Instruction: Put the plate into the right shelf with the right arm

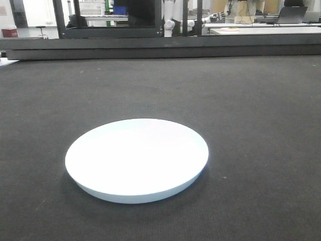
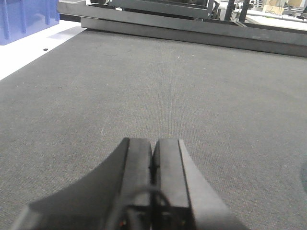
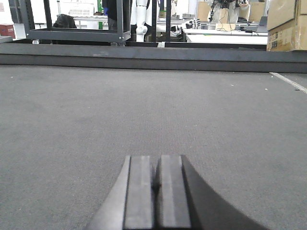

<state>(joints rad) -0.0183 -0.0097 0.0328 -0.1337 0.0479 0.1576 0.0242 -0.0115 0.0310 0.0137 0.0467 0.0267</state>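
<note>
The white round plate (image 1: 137, 159) lies flat on the dark grey felt table (image 1: 261, 110), near the front and slightly left of centre in the front view. Neither gripper shows in that view. In the left wrist view my left gripper (image 2: 153, 142) is shut with nothing between its fingers, low over bare felt. My right gripper (image 3: 157, 157) is likewise shut and empty over bare felt in the right wrist view. The plate's edge appears at the right edge of the left wrist view. The right shelf is out of view.
A raised dark rail (image 1: 160, 47) runs along the table's far edge. Behind it stand a black frame (image 1: 108, 20) and benches. A blue bin (image 2: 24, 19) sits at the far left of the left wrist view. Cardboard boxes (image 3: 287, 24) stand at the far right.
</note>
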